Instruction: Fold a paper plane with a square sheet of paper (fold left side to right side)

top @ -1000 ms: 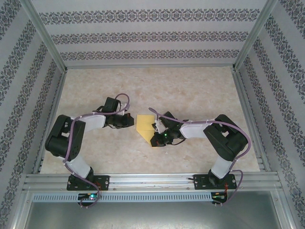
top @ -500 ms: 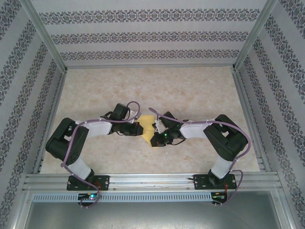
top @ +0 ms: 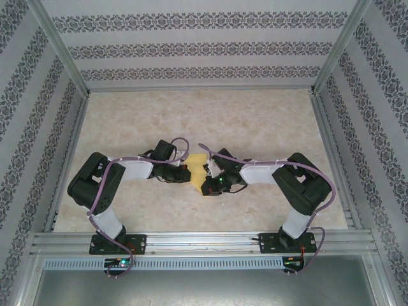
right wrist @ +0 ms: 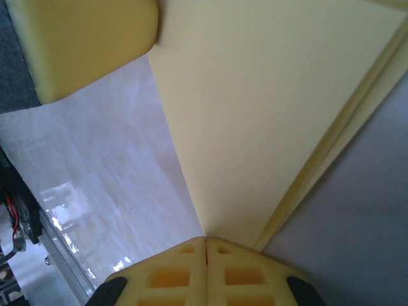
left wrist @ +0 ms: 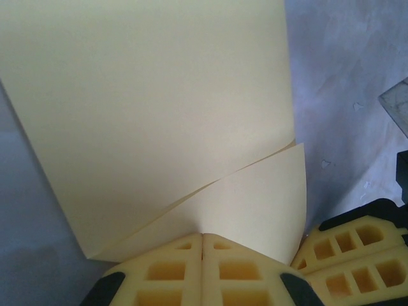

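Observation:
The pale-yellow sheet of paper [top: 196,166] lies creased on the marbled table [top: 255,121] between my two arms. In the left wrist view the paper [left wrist: 159,115] shows an upper layer lying over a lower flap. My left gripper [top: 187,173] [left wrist: 203,236] is shut, its tips set against the paper's left side. My right gripper [top: 207,171] [right wrist: 205,239] is shut too, its tips resting on the paper [right wrist: 268,95] near a folded edge. The right gripper's fingers [left wrist: 357,245] sit close beside the left ones. A left finger [right wrist: 89,44] shows in the right wrist view.
Patterned walls enclose the table on three sides, with metal posts at the corners. An aluminium rail [top: 204,242] carrying both arm bases runs along the near edge. Bare tabletop stretches behind the paper toward the far wall.
My left gripper has moved right from beside the paper onto its left part, staying shut. The right gripper has kept its place on the paper.

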Controlling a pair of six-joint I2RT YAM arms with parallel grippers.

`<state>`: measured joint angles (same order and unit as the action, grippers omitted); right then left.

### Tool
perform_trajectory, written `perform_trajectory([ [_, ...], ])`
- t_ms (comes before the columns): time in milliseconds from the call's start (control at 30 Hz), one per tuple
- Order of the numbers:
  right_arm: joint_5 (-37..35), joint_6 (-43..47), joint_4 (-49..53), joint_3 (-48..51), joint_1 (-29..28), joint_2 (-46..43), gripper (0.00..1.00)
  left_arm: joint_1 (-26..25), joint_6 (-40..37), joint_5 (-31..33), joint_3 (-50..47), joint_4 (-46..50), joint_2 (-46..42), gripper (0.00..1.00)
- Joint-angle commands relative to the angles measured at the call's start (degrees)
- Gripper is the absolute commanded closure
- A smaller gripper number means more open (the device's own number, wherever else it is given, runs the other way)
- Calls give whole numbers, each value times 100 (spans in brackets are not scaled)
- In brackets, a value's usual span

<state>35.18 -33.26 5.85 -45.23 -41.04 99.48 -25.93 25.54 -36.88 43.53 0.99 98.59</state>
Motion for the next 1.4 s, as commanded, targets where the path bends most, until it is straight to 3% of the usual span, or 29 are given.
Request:
perform_trajectory([
  [0, -197, -153, 309, -183, -45, -124, 100, -66, 197, 619, -104, 238, 174, 100],
  [233, -10, -400, 3, -349, 23, -405, 100, -170, 458, 625, -144, 206, 263, 100],
  [600, -174, -647, -404, -602, -79, 216, 100, -196, 496, 713, -29, 450, 306, 100],
  [1367, -442, -620, -224, -474, -74, 555, 100, -199, 690, 1066, 49, 753, 431, 100],
])
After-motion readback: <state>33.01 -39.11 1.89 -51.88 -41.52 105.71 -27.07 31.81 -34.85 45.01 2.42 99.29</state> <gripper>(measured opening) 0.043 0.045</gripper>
